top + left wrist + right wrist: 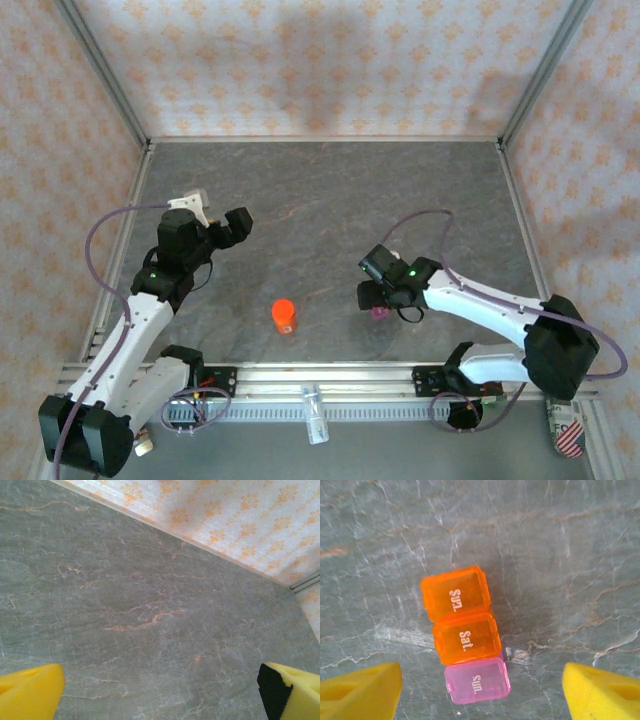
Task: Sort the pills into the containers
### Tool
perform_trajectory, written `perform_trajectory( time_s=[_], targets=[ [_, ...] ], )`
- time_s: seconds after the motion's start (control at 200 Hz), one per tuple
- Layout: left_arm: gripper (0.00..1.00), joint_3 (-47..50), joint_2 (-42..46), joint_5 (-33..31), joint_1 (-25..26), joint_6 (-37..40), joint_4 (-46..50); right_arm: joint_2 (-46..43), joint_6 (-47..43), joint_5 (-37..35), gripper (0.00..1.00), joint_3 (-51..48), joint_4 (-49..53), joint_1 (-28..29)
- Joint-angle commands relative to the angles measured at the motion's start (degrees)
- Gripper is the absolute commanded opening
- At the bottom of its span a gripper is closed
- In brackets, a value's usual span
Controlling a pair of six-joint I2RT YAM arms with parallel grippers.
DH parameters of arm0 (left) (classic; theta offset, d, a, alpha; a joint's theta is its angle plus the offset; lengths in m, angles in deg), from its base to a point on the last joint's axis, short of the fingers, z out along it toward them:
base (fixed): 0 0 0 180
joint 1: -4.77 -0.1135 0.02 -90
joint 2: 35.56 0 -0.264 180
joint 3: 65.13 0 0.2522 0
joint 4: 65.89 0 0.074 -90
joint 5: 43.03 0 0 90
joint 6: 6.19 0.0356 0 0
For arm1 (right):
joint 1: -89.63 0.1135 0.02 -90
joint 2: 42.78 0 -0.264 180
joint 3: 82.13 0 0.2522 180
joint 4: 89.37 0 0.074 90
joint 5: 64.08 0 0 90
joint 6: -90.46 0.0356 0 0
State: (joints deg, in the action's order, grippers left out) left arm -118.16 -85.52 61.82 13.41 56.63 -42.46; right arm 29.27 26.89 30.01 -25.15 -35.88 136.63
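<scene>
Tabletop of grey veined surface carried the pill organizer, which lay flat on the right half, in front of the right arm's base and well right of an upright orange bottle with an orange-red cap. From the right wrist, the organizer read as a short, slightly tilted row of three translucent blocks touching end to end: an orange one printed "Sun." farthest from the camera, an orange one printed "Sat." in the middle, and a pink one printed "Sun." nearest. A small dark speck sat at the seam between the middle orange block and the pink one; what it was could not be told. The right gripper hung directly over the organizer with its yellow fingers spread to either side, the pink block between them, and bare tabletop showing on both sides, so neither pad touched the plastic. From above, that gripper covered most of the organizer, leaving a sliver of pink at its near edge. The left gripper was spread wide as well, its yellow fingertips at the two lower corners of its own wrist view with nothing between them but grey tabletop. Seen from above, it hovered over the left half, well apart from the bottle and the organizer.
</scene>
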Motion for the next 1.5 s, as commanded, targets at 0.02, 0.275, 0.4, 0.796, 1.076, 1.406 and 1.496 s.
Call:
perform_trajectory(
  time_s=[0.02,0.275,0.4,0.796,1.076,1.406,1.496],
  targets=[
    [1.00,-0.87,0.44,1.28,0.23,-0.51,0.80,2.28,-0.88,0.84,0.79,-0.33,0.00,1.01],
    [1.00,-1.03,0.52,1.31,0.21,-0.86,1.15,8.60,-1.83,-1.92,0.73,0.90,-0.10,3.52],
    [1.00,-1.25,0.55,1.28,0.25,-0.84,1.34,10.44,-1.87,-3.20,0.70,0.73,-0.51,3.80],
    [1.00,-1.21,0.11,1.43,0.27,-1.11,1.19,11.26,-1.66,-3.82,0.58,-0.31,-2.30,3.80],
    [1.00,-1.33,0.12,1.58,0.28,-1.12,1.25,10.17,-0.29,-3.34,0.59,-1.94,-2.82,3.80],
    [1.00,-1.31,0.03,1.73,0.29,-1.08,1.20,6.38,2.55,-3.55,0.58,-5.75,-5.15,3.69],
    [1.00,-1.29,0.05,1.62,0.23,-1.12,1.24,5.70,2.96,-3.83,0.58,-6.39,-5.99,3.63]
  ],
)
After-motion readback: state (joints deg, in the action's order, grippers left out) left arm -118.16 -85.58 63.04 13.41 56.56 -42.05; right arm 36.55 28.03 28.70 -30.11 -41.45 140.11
